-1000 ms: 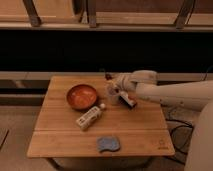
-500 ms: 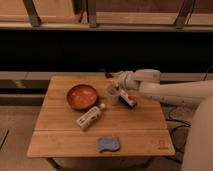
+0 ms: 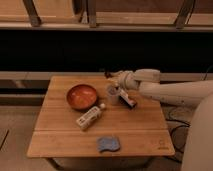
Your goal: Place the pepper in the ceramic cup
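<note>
The ceramic cup (image 3: 112, 95), small and pale grey, stands on the wooden table (image 3: 135, 125) just right of the orange-brown bowl (image 3: 81, 96). My gripper (image 3: 116, 85) reaches in from the right on a white arm and hangs directly over the cup's rim, partly covering it. The pepper does not show; whatever is at the gripper's tip is hidden by the wrist and the cup.
A small red-white-dark object (image 3: 128, 99) lies right of the cup, under my arm. A pale bottle-like item (image 3: 90, 117) lies in front of the bowl. A blue flat pad (image 3: 108, 144) sits near the table's front edge. Dark shelving runs behind the table.
My wrist has shifted only slightly above the cup. The bowl, bottle-like item and blue pad have stayed where they were.
</note>
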You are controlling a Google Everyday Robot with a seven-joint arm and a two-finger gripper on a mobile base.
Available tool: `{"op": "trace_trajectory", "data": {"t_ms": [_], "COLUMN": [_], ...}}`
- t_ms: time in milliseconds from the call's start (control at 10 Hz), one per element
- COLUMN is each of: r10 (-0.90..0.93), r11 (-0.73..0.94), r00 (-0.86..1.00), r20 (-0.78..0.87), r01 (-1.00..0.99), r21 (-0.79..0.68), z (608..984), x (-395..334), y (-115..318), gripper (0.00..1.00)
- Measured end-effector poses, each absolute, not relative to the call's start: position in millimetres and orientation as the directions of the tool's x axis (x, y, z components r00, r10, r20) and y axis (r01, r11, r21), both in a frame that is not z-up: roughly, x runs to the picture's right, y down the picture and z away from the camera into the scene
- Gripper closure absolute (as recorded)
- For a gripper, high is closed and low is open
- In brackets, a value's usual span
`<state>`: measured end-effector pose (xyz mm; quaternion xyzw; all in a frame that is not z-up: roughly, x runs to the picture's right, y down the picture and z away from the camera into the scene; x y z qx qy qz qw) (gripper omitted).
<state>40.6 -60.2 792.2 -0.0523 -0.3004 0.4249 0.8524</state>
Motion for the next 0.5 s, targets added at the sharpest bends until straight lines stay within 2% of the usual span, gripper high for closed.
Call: {"op": "trace_trajectory", "data": {"t_ms": [500], "r10": [0.756], "r11": [0.633], "r00": [0.458], "r20": [0.467], "r01": [-0.693], "r21": [-0.344], "z": [792.2], "x": [41.0], "y": [-60.1], "gripper": [0.27]}}
